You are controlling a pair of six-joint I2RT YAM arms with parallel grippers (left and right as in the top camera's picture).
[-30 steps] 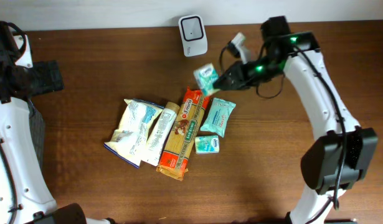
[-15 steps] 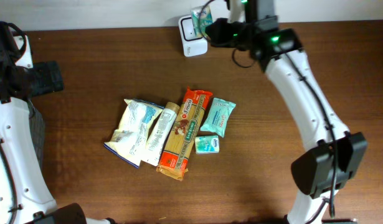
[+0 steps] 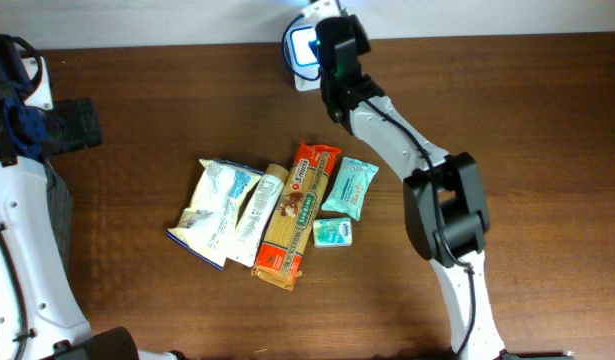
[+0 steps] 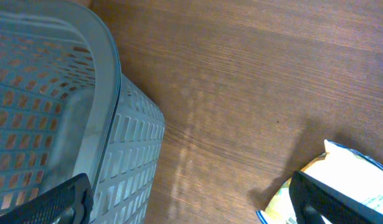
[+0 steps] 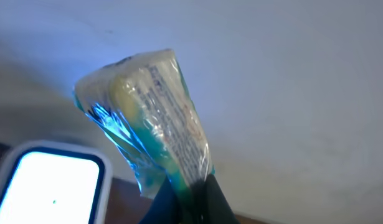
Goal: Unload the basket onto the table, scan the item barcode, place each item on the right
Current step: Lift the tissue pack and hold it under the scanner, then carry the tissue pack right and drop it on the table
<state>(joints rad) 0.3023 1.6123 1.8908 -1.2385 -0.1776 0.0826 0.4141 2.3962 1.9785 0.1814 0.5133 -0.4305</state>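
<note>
My right gripper [image 5: 192, 193] is shut on the lower end of a small teal and clear packet [image 5: 147, 112], whose printed side faces the camera. The packet is held upright just above and to the right of the white scanner [image 5: 48, 186], whose window is lit. From overhead the scanner [image 3: 297, 48] glows blue at the table's far edge, and my right gripper [image 3: 323, 38] covers the packet. My left gripper [image 4: 191, 208] stands open with nothing in it, over bare wood at the far left, also seen overhead [image 3: 72, 125].
A pile lies mid-table: a white and yellow bag [image 3: 212, 210], a white packet [image 3: 259, 215], an orange pasta pack [image 3: 299, 210], a teal wipes pack [image 3: 349, 187] and a small teal packet [image 3: 333, 233]. A grey mesh basket [image 4: 54, 93] stands at the left edge.
My right arm has carried the teal packet from near the pile up and left to the scanner. The scanner window now glows blue. The left arm has not moved.
</note>
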